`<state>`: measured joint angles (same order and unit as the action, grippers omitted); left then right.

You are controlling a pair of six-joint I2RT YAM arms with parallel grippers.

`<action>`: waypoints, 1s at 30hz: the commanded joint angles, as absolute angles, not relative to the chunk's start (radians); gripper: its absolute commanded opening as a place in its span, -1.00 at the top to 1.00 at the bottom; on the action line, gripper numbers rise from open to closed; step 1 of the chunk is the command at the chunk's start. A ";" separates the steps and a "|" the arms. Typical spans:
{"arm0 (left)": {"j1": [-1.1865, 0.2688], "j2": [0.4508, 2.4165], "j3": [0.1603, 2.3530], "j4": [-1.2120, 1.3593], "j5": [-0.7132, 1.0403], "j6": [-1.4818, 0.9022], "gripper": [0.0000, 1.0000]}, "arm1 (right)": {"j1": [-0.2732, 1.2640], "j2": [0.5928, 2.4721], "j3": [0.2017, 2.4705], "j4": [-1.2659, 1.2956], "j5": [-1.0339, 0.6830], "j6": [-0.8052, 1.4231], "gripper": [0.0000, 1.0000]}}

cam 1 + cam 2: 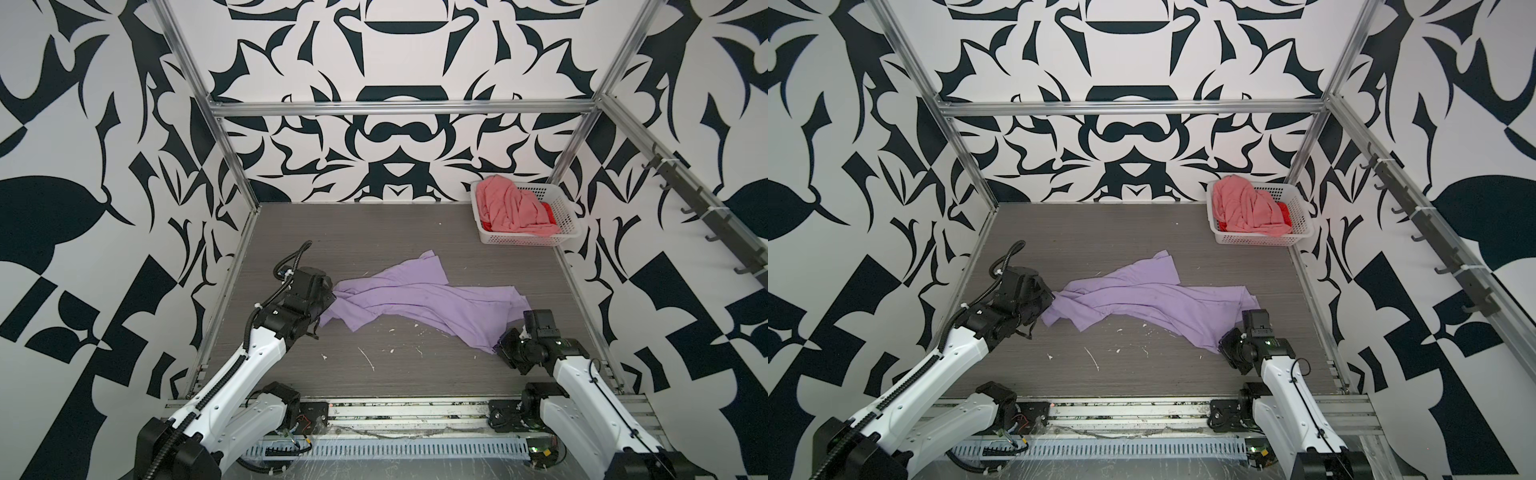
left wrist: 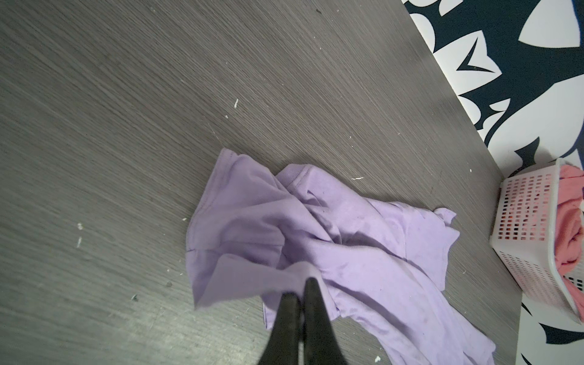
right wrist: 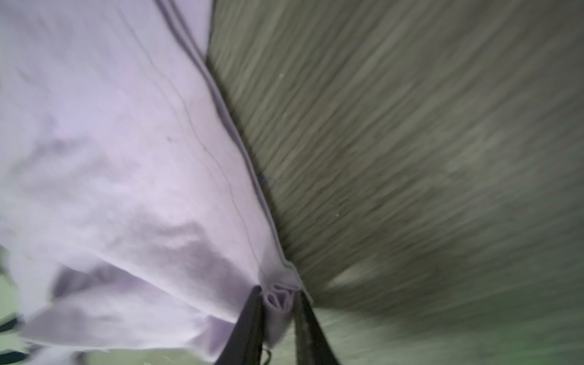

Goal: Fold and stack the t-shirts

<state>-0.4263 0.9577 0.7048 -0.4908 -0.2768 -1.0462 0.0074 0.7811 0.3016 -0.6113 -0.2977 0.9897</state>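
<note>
Shirt (image 1: 415, 303), lavender: lay unfolded between grippers; left gripper (image 2: 301, 284) pinched it; right gripper (image 3: 278, 294), hold unclear; pink shirt (image 1: 511, 208) waited in basket (image 1: 519, 242).

Crumpled lavender tee (image 1: 419, 305) lies mid table (image 1: 374, 232), stretched approx 9 to 4 o'clock, one flap toward 12; faint dark spots. Salmon-pink tee (image 1: 509, 205) wadded in basket (image 1: 567, 216) at 1-2 o'clock, w/ red tee (image 1: 549, 211) under it, mostly hidden.

Black-and-white patterned walls (image 1: 395, 50) enclose grey wood-grain tabletop (image 1: 374, 232).
</note>
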 commanded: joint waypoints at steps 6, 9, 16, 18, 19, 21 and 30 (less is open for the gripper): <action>-0.397 1.028 0.800 -0.480 -0.215 -0.972 1.00 | 0.067 0.700 0.276 -0.690 -0.246 1.224 -0.03; -0.385 1.044 0.825 -0.485 -0.203 -0.941 1.00 | 0.132 0.718 0.301 -0.718 -0.216 1.266 -0.07; -0.334 1.023 0.813 -0.450 -0.150 -0.933 1.00 | 0.289 0.820 0.335 -0.686 -0.066 1.402 -0.02; -0.316 1.012 0.805 -0.450 -0.138 -0.932 1.00 | 0.290 0.832 0.318 -0.671 -0.027 1.428 0.05; -0.306 1.008 0.801 -0.450 -0.131 -0.931 1.00 | 0.290 0.832 0.305 -0.658 -0.015 1.438 0.08; -0.285 0.998 0.795 -0.452 -0.112 -0.925 1.00 | 0.289 0.819 0.272 -0.626 0.002 1.470 0.14; -0.234 0.986 0.782 -0.454 -0.060 -0.918 1.00 | 0.289 0.856 0.228 -0.512 0.049 1.520 0.49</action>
<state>-0.2413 0.9939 0.7925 -0.4606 -0.0856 -0.9249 0.2878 0.7925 0.2798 -0.5022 0.0032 1.4899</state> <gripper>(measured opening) 0.056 0.289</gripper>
